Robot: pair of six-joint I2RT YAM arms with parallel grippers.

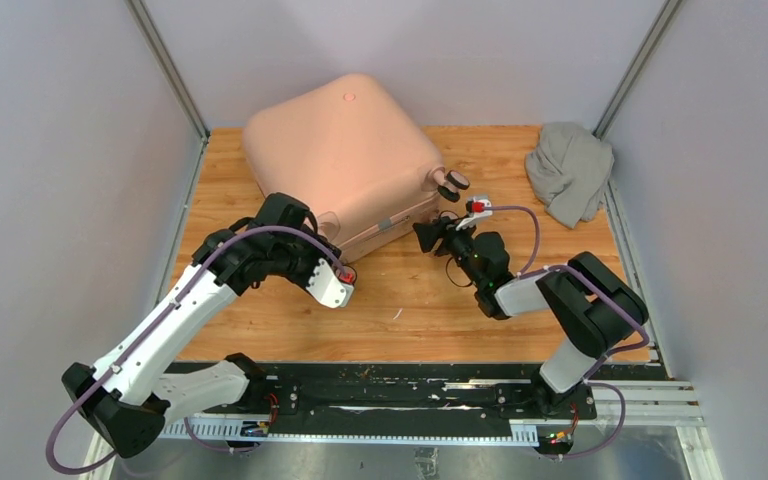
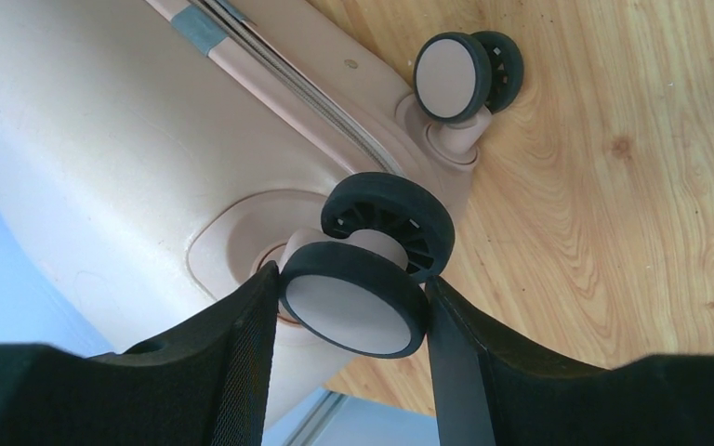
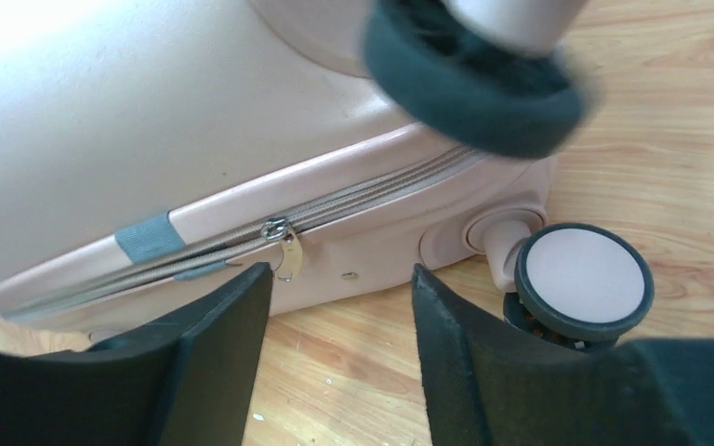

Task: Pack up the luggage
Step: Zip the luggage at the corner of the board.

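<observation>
The luggage (image 1: pixel 340 150), a pale pink hard-shell suitcase, lies closed and flat on the wooden table. My left gripper (image 2: pixel 351 277) is at its near-left corner, shut on a black caster wheel (image 2: pixel 353 302), with both fingers pressed against the rim. A second caster wheel (image 2: pixel 451 76) stands free further along the same side. My right gripper (image 3: pixel 339 271) is open at the near side of the case, with only bare table between its fingers. The metal zipper pull (image 3: pixel 288 251) hangs just past its left fingertip. In the top view the right gripper (image 1: pixel 427 236) points at the case's near-right corner.
A crumpled grey cloth (image 1: pixel 570 170) lies at the table's back right corner. Two more caster wheels (image 1: pixel 452 183) stick out from the suitcase's right corner, one wheel (image 3: pixel 584 279) close to my right finger. Grey walls enclose the table on three sides.
</observation>
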